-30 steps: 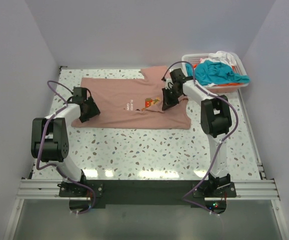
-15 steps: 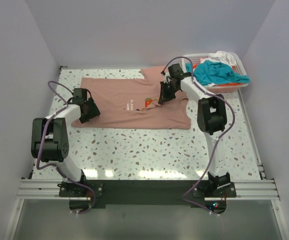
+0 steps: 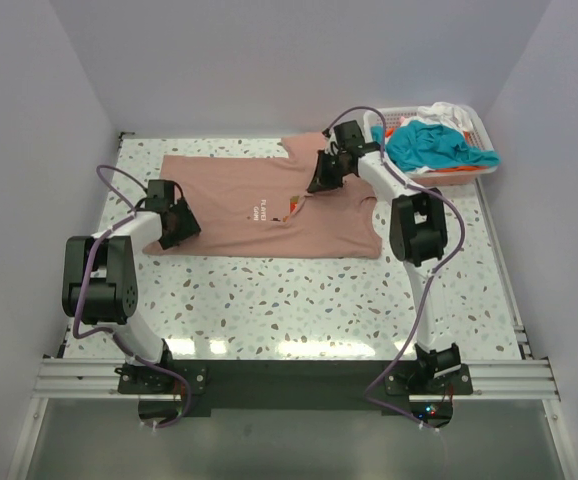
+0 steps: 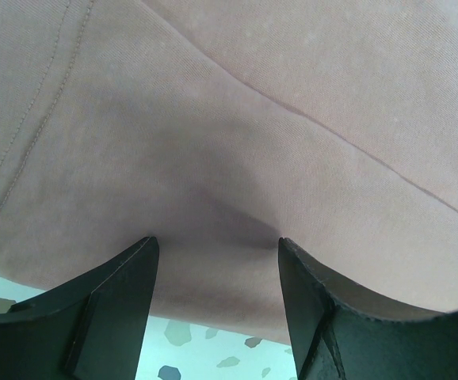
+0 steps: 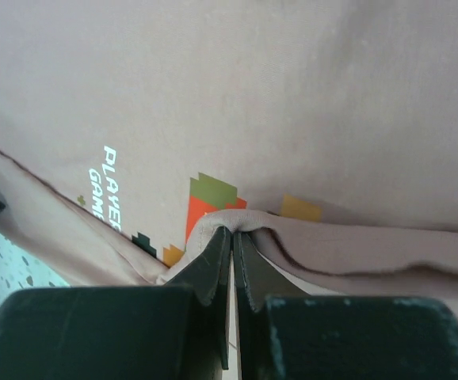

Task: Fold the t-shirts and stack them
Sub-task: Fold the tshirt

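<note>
Right wrist view, right pincer (image 5: 230,234) nipping pink t-shirt (image 5: 292,95) edge, left pincer (image 4: 217,245) agape

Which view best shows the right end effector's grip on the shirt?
Right wrist: the right end effector pinches a fold of the pink t-shirt beside its print. Top external hides the grip; left wrist shows only plain cloth.

arms (image 3: 97,290): 2, white links, black joints | cables (image 3: 354,111): purple | end effector fingers (image 4: 110,309): black
</note>
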